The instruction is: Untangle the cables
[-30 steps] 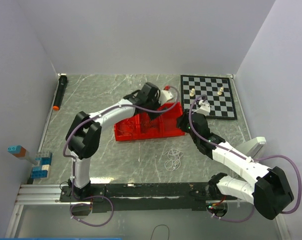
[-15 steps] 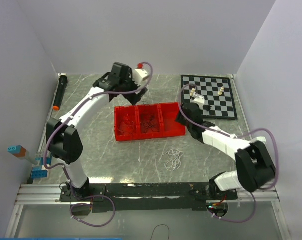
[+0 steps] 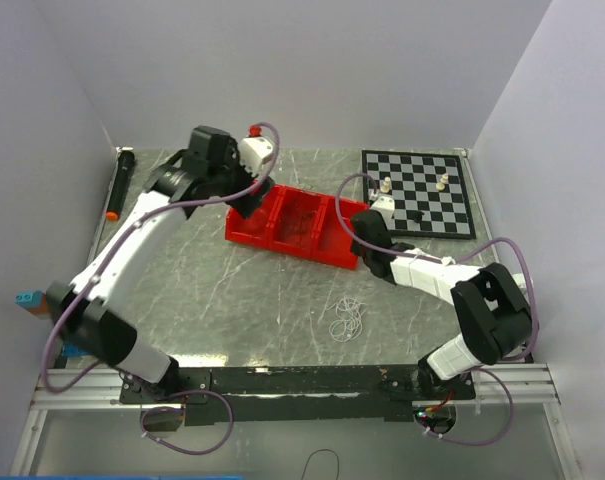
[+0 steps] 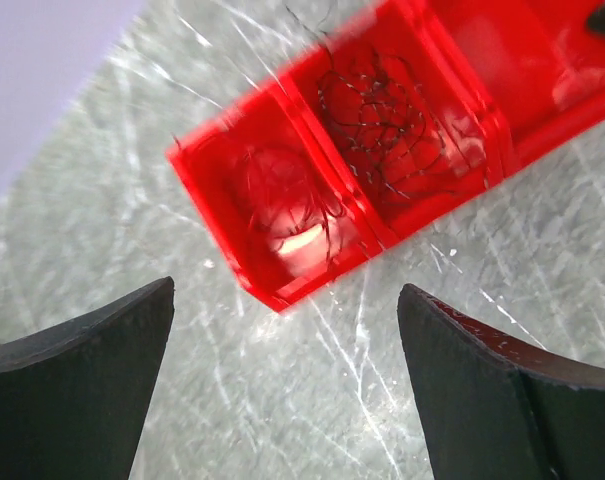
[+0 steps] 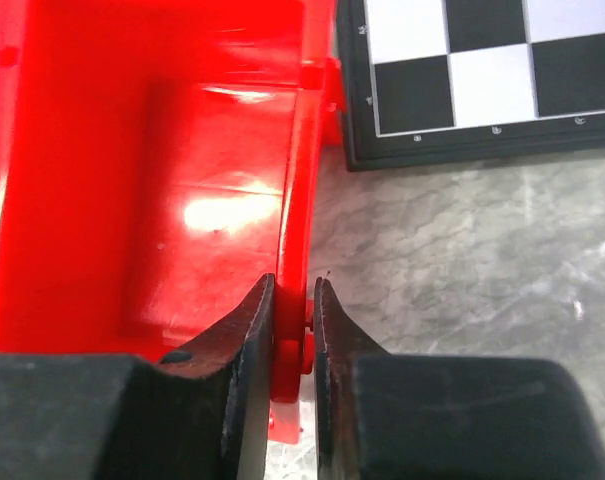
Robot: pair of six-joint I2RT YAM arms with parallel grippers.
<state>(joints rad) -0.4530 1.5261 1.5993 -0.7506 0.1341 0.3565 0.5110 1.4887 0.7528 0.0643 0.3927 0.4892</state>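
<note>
white cables [image 3: 348, 318] loose on table [image 3: 232, 300], black cables [image 4: 387, 125] in tray [image 4: 282, 292]

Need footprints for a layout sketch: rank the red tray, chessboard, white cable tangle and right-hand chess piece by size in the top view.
1. chessboard and red tray: look about alike, tray partly covered, so unranked
2. white cable tangle
3. right-hand chess piece
</note>
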